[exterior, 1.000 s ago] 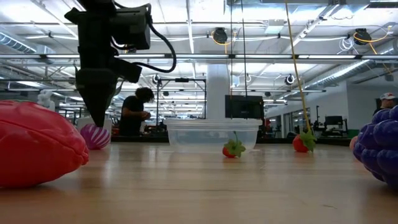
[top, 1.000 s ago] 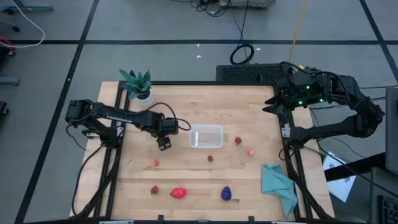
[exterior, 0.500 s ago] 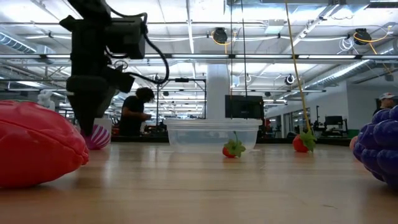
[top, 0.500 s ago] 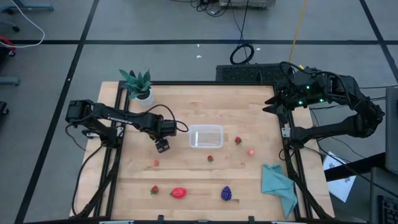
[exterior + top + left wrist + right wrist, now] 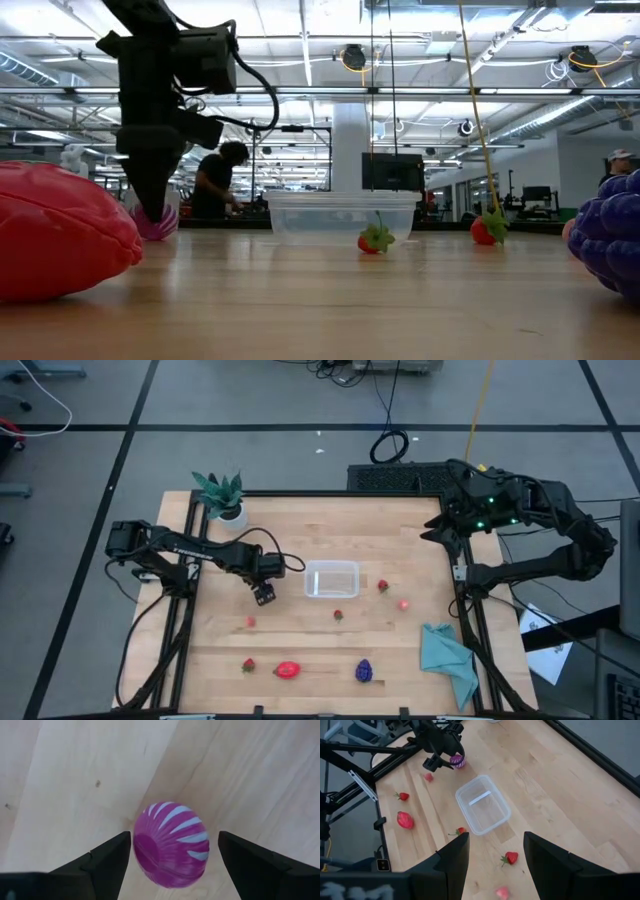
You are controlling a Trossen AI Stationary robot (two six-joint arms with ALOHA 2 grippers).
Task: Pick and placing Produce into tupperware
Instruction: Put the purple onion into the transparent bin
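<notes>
Left wrist view alone shows the left gripper (image 5: 171, 865) open around the magenta ball (image 5: 171, 844).

A green potted plant (image 5: 221, 496) is seen at the upper left of the wooden desk (image 5: 300, 535), and a teal cloth (image 5: 447, 657) lies on its lower right part. In the low view, a person (image 5: 214, 181) is seen in the room behind.

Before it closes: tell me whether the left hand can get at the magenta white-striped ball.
Probably yes. The left hand hangs open right over the magenta white-striped ball, a finger on either side, with only bare wooden table around it.
</notes>
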